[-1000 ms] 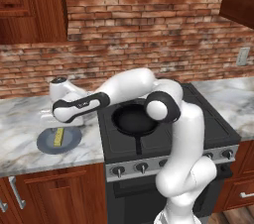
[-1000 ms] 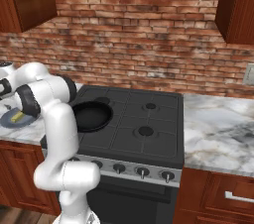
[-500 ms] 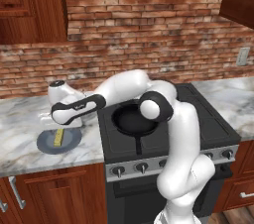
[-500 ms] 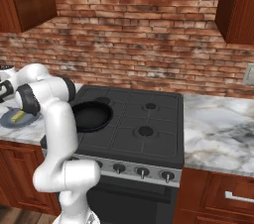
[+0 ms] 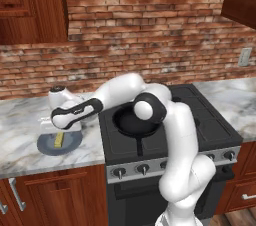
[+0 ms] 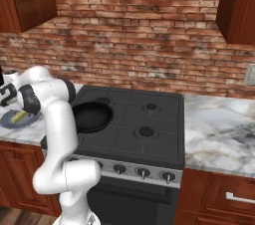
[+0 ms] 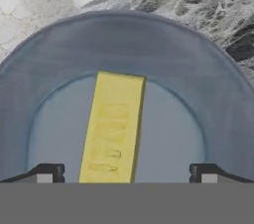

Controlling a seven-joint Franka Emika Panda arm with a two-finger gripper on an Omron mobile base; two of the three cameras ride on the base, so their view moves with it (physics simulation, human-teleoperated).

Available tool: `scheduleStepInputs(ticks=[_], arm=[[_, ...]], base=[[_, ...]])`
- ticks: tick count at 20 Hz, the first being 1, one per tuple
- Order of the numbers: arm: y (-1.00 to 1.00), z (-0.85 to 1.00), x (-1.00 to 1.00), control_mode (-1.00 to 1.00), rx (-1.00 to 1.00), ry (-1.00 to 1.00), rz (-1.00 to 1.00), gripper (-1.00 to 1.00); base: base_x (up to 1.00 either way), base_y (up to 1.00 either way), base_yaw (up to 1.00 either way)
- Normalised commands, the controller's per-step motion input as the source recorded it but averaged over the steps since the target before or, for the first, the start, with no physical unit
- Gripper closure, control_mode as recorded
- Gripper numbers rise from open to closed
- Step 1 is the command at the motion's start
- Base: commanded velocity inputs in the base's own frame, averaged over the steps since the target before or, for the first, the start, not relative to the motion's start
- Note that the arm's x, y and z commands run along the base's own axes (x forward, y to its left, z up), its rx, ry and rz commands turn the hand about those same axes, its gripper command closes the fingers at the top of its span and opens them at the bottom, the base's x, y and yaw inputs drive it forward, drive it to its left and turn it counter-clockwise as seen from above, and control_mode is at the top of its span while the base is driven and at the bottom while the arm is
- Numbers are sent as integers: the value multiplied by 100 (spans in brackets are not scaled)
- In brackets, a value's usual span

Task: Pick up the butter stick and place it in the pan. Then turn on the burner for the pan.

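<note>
Pincer (image 7: 124, 171) was spread wide over the butter stick (image 7: 113, 128), holding nothing; its two dark fingertips (image 7: 45, 172) stood at either side of the bar with clear plate surface between each tip and the butter. Hand view looked nearly straight down the bar's length.

Butter stick lay flat in the well of the grey-blue plate (image 7: 44, 59), roughly centred, long axis running away from the camera and slightly tilted. Plate sat on the marble bench (image 5: 20, 130) just left of the stove (image 5: 210, 125). In the left base view the hand hung low over the plate (image 5: 47, 145), with the bar (image 5: 59, 139) showing beneath it.

Pan (image 5: 131, 120) sat on the stove's front-left burner, empty, handle pointing toward the knobs (image 5: 118, 172). Right base view agreed: pan (image 6: 90, 116) on the near-left burner, butter (image 6: 19, 116) on the plate beside the arm.

Step in hand, by my reading: approach for the pick, grasp not yet made. Next move probably calls for a short descent until the tips bracket the bar's narrow width, then closing gently, since butter should be soft. Burner not yet attended to.
</note>
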Motion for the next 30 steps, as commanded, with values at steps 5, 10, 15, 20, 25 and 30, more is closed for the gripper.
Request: scheduleStepInputs(ticks=[5, 10, 15, 20, 25, 30], arm=[[18, -21, 12, -100, 0, 0, 0, -100], [7, -17, 9, -100, 0, 0, 0, 100], [1, -3, 0, -100, 0, 2, 0, 100], [0, 0, 0, -100, 0, 0, 0, 100], [0, 0, 0, -100, 0, 0, 0, 100], [-19, 31, -8, -100, 0, -2, 0, 100]], base=[[0, 0, 0], [0, 0, 0], [0, 0, 0], [0, 0, 0], [0, 0, 0], [0, 0, 0]])
